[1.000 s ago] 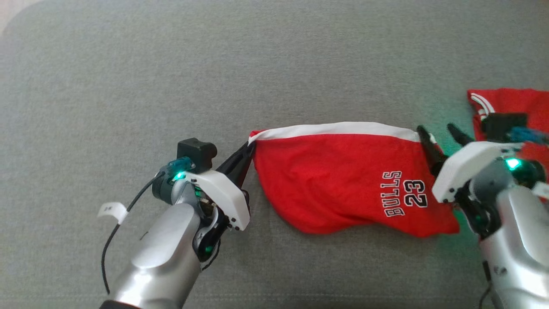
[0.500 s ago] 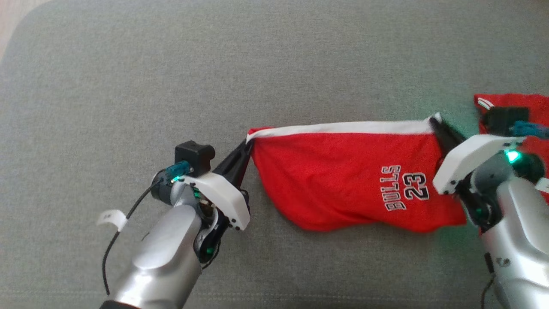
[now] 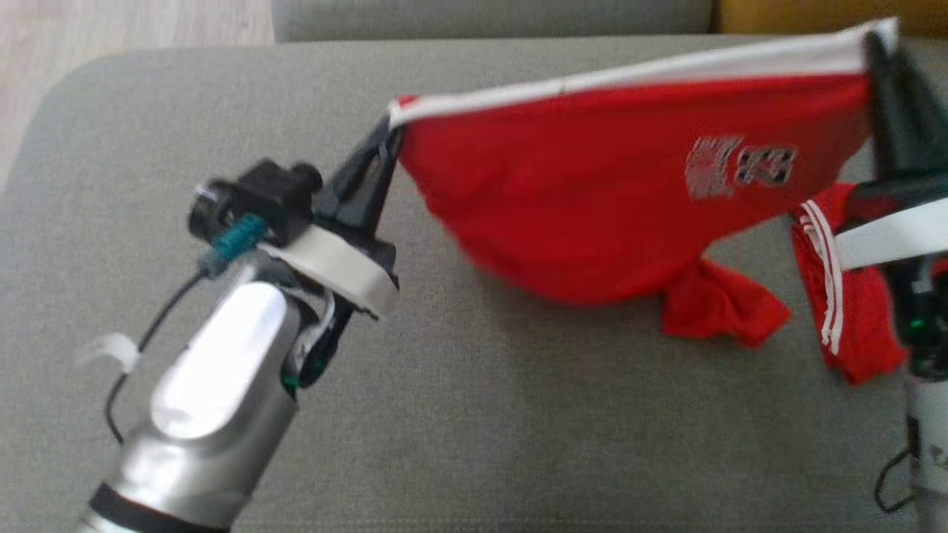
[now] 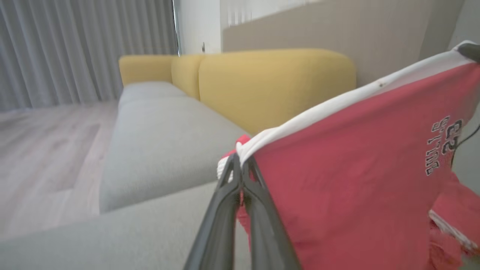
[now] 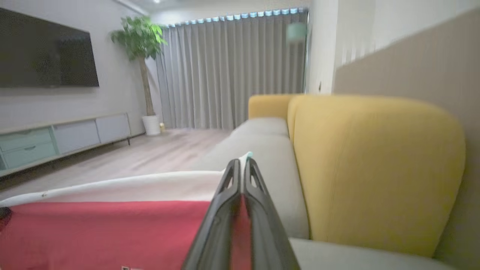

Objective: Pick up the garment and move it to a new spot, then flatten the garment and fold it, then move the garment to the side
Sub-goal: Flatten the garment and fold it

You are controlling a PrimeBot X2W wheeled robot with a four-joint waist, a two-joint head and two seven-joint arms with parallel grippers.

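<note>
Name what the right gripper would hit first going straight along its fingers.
Likely the gray sofa seat. The right gripper, shut on the garment, aims left of the yellow backrest. Depth is unclear.

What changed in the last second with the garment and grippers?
The right gripper closed on the right end of the white band of the red Bulls garment, then both grippers raised that edge off the grey cushion, stretched between them. The left gripper kept its grip on the left end.
</note>
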